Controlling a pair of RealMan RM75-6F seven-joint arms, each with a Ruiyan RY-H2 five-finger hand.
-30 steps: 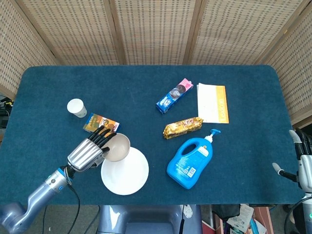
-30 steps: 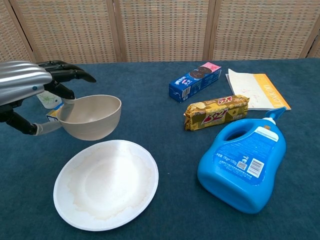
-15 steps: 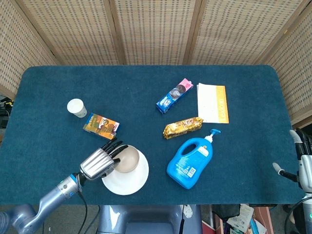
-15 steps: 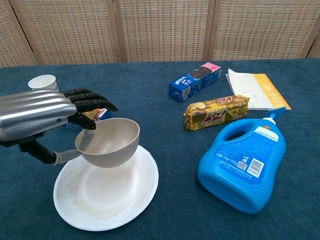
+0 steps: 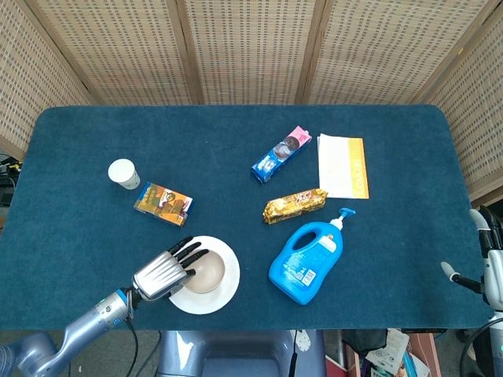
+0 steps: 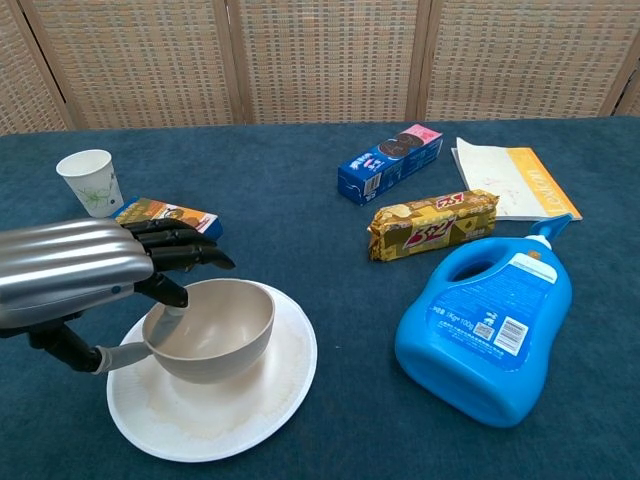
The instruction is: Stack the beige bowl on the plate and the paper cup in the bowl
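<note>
The left hand (image 6: pixel 85 275) gripped the beige bowl (image 6: pixel 212 329) at its left rim, fingers over the edge and thumb beneath. The bowl was held over the plate (image 6: pixel 270 395) at the near left of the table (image 5: pixel 236 165). The paper cup (image 6: pixel 91 182) stood upright far left, beside a snack box (image 6: pixel 165 215). The right hand (image 5: pixel 489 263) hovered at the near right edge; whether its fingers were spread could not be determined.

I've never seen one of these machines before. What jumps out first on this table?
The shiny metal left hand with black fingers stands out at the near left, holding a beige bowl over a white plate. To the right lies a bright blue detergent bottle on its side. A small paper cup stands at the far left.
</note>
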